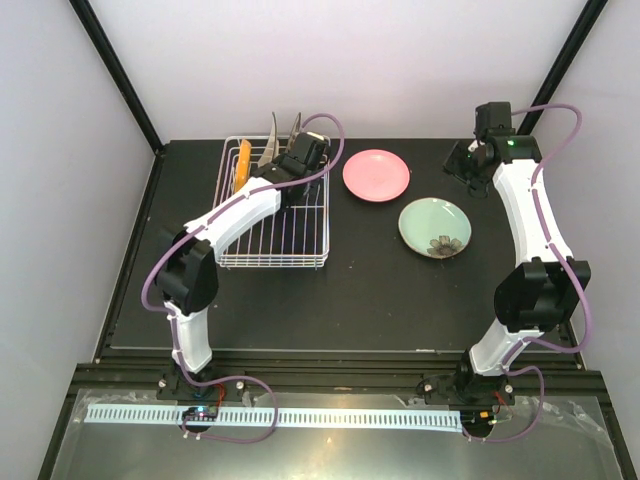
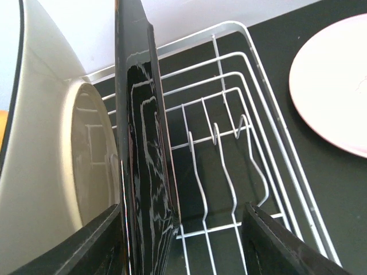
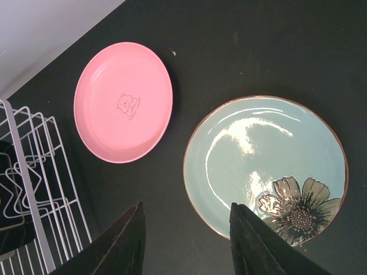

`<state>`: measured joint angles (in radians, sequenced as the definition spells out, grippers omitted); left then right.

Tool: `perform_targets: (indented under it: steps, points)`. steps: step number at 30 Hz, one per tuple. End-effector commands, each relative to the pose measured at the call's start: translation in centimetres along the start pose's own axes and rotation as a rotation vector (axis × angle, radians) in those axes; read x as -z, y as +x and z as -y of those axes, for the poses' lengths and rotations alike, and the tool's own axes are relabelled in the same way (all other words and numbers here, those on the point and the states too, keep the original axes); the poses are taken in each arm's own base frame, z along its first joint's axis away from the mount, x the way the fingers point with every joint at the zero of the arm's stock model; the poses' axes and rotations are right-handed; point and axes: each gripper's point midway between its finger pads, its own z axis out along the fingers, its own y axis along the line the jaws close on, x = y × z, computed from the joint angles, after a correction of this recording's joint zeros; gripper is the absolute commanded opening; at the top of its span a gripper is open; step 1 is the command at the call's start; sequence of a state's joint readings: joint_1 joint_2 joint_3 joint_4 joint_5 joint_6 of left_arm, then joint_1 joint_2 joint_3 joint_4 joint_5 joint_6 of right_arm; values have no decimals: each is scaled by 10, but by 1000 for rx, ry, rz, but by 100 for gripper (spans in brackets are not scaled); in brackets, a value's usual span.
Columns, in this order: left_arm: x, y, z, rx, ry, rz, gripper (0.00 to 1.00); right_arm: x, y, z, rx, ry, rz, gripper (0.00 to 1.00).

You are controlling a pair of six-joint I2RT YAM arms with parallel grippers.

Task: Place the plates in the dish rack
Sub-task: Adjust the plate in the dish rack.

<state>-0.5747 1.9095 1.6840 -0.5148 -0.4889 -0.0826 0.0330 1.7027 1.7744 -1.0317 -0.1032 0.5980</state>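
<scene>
Upper left of the top view, my left gripper hangs wide over the rack, gripping nothing. My right gripper, apart and empty, hovers over the green plate, with the pink plate beside it. They look glazed, slippery and brittle, so I'd pinch the rim.

**A:** Where's the top cam?
**B:** Fixed, above and behind my arm bases, looking down and forward. It sits far off, so the whole table is in frame. The dish rack is left of middle, with the pink plate and green plate right of it.
**A:** Left wrist?
**B:** Very close, tilted down into the rack. Wires and standing plates fill the frame. The pink plate's rim cuts the right edge.
**A:** Right wrist?
**B:** Higher up, looking nearly straight down on both flat plates. A rack corner shows at the left edge.
**A:** Overlap?
**B:** All three see the pink plate and the rack.
</scene>
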Motion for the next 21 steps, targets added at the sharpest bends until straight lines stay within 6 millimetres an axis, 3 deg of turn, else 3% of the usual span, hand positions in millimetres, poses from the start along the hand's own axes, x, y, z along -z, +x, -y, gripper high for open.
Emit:
perform_targets:
  steps: [1, 13, 21]
  points:
    - [-1, -14, -3, 11, 3, 28, 54, 1, -8, 5, 12, 26, 18, 42]
    - [-14, -7, -4, 20, 14, 2, 45, 2, -10, 5, 17, 35, 18, 42]
    - [-25, -1, -3, 17, 13, -18, 30, 3, -12, 4, 24, 38, 17, 42]
